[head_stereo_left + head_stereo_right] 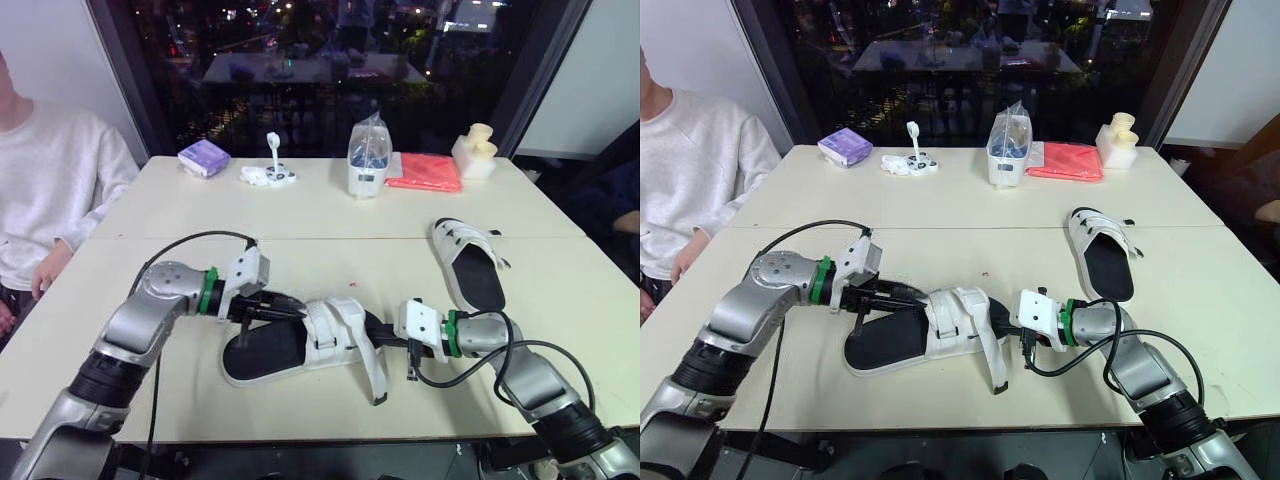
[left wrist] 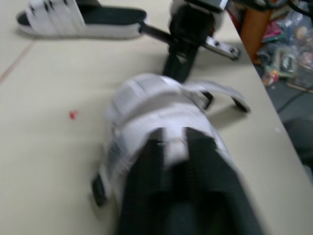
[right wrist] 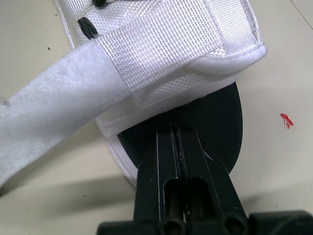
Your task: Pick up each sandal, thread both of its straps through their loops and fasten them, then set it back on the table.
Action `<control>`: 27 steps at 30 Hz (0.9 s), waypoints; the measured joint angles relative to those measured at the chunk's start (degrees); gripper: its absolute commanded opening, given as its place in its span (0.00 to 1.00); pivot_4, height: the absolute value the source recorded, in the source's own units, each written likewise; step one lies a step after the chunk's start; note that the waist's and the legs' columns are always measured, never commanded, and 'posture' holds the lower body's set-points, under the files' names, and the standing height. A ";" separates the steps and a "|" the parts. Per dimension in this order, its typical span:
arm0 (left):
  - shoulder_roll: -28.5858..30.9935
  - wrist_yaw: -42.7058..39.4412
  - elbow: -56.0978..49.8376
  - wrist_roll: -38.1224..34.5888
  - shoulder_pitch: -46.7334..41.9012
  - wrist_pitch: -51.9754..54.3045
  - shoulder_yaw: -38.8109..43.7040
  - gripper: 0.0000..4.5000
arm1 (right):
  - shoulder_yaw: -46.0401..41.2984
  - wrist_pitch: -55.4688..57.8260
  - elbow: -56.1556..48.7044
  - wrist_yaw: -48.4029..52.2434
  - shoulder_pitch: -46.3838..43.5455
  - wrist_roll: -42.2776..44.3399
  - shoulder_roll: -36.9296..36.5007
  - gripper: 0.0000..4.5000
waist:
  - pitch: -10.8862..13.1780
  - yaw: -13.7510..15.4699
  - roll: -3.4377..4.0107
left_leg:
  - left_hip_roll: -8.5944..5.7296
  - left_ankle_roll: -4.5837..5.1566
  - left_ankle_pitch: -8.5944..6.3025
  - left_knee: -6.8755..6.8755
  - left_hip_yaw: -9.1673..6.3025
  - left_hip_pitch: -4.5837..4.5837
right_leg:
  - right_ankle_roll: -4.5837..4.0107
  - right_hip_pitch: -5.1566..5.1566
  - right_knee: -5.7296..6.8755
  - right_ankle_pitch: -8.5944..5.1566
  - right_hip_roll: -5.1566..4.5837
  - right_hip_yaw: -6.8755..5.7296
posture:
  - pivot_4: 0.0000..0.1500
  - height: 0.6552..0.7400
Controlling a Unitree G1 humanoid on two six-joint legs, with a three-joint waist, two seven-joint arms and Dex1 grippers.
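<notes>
A white-strapped sandal with a black footbed (image 1: 275, 350) lies near the table's front edge between both grippers. My left gripper (image 1: 292, 308) reaches in from the heel side. It is closing above the sandal (image 1: 335, 330). My right gripper (image 3: 176, 129) is shut, with its tips over the black toe end of the sole (image 3: 215, 122). One loose strap (image 1: 378, 372) trails toward the front edge. The second sandal (image 1: 468, 262) lies flat to the right, apart from both grippers.
A person in a white sweater (image 1: 50, 180) sits at the left. On the far table stand a purple box (image 1: 204, 157), small white pieces (image 1: 268, 176), a clear bag (image 1: 368, 155), a red cloth (image 1: 425, 172) and a cream object (image 1: 475, 152).
</notes>
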 measured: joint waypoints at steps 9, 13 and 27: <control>-1.30 -0.56 5.76 4.82 3.92 -3.24 -3.81 0.00 | -0.64 0.06 -0.23 -0.20 0.73 0.00 -0.18 0.00 | -0.01 0.22 0.00 | -0.02 -0.01 -0.01 0.00 0.00 0.01 | -0.01 0.00 0.00 0.00 -0.03 0.00 | 1.00 1.00; -8.93 4.76 12.74 8.10 1.33 -7.67 -4.74 0.00 | -1.00 1.29 -1.59 -0.69 1.54 0.12 -0.03 0.00 | -0.03 0.30 -0.03 | -0.03 0.00 0.00 -0.01 0.01 -0.01 | -0.02 -0.01 0.01 0.01 -0.05 0.00 | 1.00 1.00; -15.52 7.92 30.56 11.27 -8.26 -17.76 -4.28 0.00 | -2.53 5.96 -5.03 -1.74 4.18 2.35 3.50 0.00 | -0.02 0.82 -0.03 | -0.02 0.01 0.00 -0.03 0.03 -0.05 | -0.03 -0.01 0.01 0.02 -0.05 -0.02 | 1.00 1.00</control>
